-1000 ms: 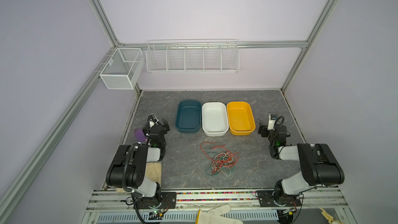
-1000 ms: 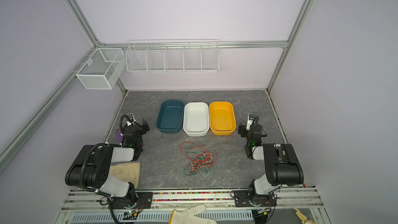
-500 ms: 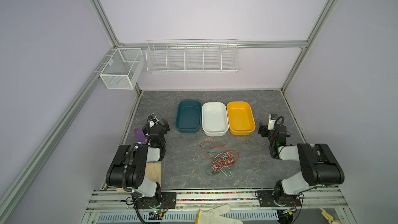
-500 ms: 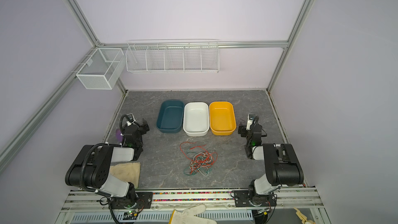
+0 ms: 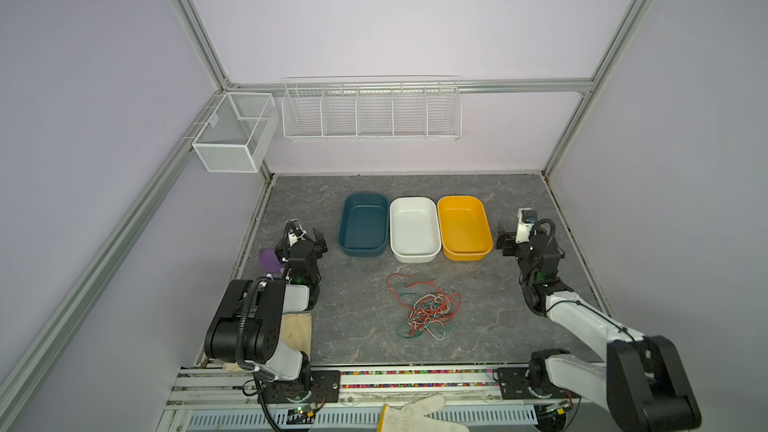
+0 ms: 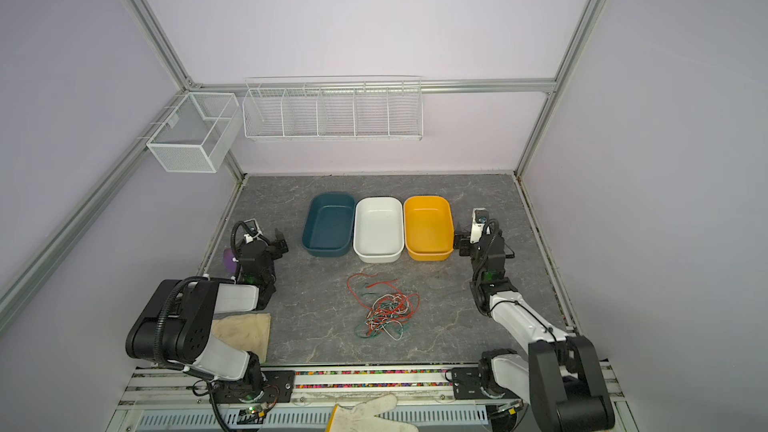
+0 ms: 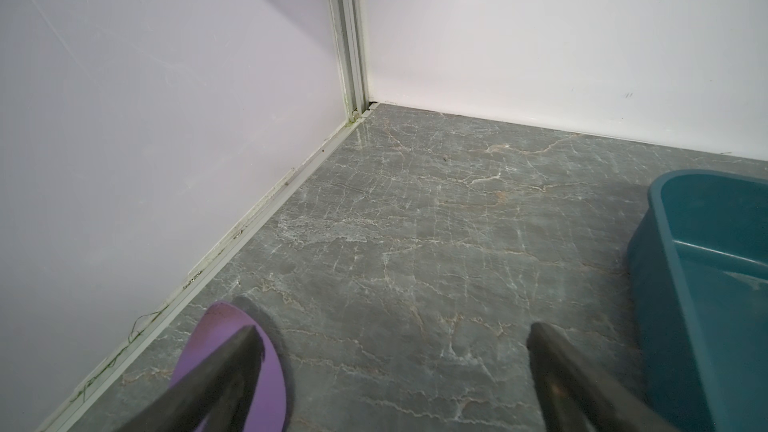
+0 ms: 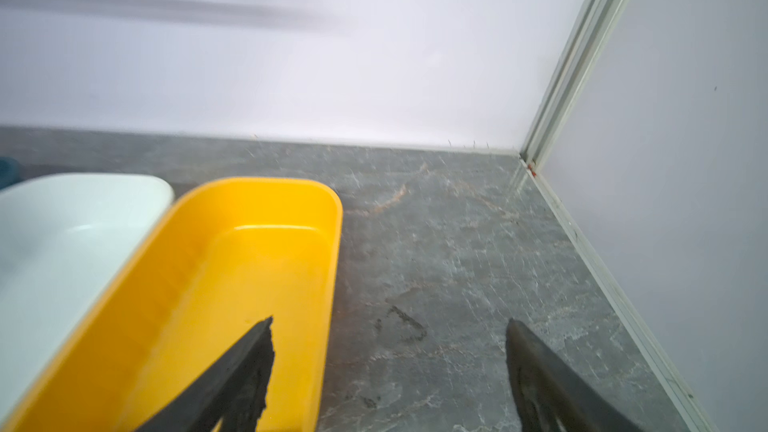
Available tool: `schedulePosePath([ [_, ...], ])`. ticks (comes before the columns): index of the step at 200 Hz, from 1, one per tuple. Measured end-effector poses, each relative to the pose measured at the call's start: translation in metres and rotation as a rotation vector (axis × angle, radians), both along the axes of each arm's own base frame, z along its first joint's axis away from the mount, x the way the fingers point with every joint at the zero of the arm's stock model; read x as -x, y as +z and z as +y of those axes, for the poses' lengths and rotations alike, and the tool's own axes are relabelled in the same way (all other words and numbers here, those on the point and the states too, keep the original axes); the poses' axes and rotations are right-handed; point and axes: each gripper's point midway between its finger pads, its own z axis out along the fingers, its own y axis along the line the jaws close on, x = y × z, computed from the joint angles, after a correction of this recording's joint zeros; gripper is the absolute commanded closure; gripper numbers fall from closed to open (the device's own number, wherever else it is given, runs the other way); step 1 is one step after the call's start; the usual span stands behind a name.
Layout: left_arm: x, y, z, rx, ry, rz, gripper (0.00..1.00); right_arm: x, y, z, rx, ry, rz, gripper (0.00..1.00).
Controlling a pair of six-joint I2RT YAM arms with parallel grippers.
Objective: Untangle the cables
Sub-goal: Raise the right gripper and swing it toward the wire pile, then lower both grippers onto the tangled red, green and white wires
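The cables [image 5: 428, 311] [image 6: 384, 311] lie in one loose tangle of red-orange, white and dark green strands on the grey mat, in front of the trays. A red-orange loop trails off toward the far left. My left gripper [image 5: 307, 236] [image 6: 266, 238] [image 7: 390, 330] hovers open at the left edge of the mat, well away from the tangle. My right gripper [image 5: 528, 238] [image 6: 482, 241] [image 8: 390, 322] is open beside the yellow tray, with nothing between its fingers. Neither wrist view shows the cables.
Three empty trays stand in a row behind the tangle: teal [image 5: 362, 226] [image 7: 706, 284], white [image 5: 414, 229] and yellow [image 5: 463, 228] [image 8: 232, 268]. A purple object [image 5: 269, 258] [image 7: 245, 351] sits by the left wall. A beige cloth [image 5: 297, 328] and a glove [image 5: 419, 415] lie near the front. Wire baskets [image 5: 370, 112] hang on the back wall.
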Motion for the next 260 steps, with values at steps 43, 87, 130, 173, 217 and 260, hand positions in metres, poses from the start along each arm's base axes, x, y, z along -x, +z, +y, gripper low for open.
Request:
schedulePosePath([
  [43,0.0,0.0,0.0,0.0,0.0,-0.001,0.01,0.036,0.067,0.021,-0.28,0.097,-0.032,0.12],
  [87,0.0,0.0,0.0,0.0,0.0,-0.001,0.01,0.047,0.084,0.056,-0.463,0.248,0.155,0.12],
  [130,0.003,0.004,0.0,0.001,-0.002,-0.012,0.01,0.074,0.052,0.083,-0.522,0.375,0.376,0.12],
  [173,0.022,0.07,0.0,0.04,-0.001,-0.125,0.01,0.102,0.038,0.106,-0.512,0.471,0.486,0.1],
  [217,0.066,0.194,0.008,0.403,0.041,-0.411,0.01,0.128,0.012,0.137,-0.426,0.557,0.612,0.06],
  [260,0.089,0.205,-0.03,0.569,-0.175,-0.368,0.01,0.147,-0.016,0.15,-0.341,0.578,0.708,0.06],
])
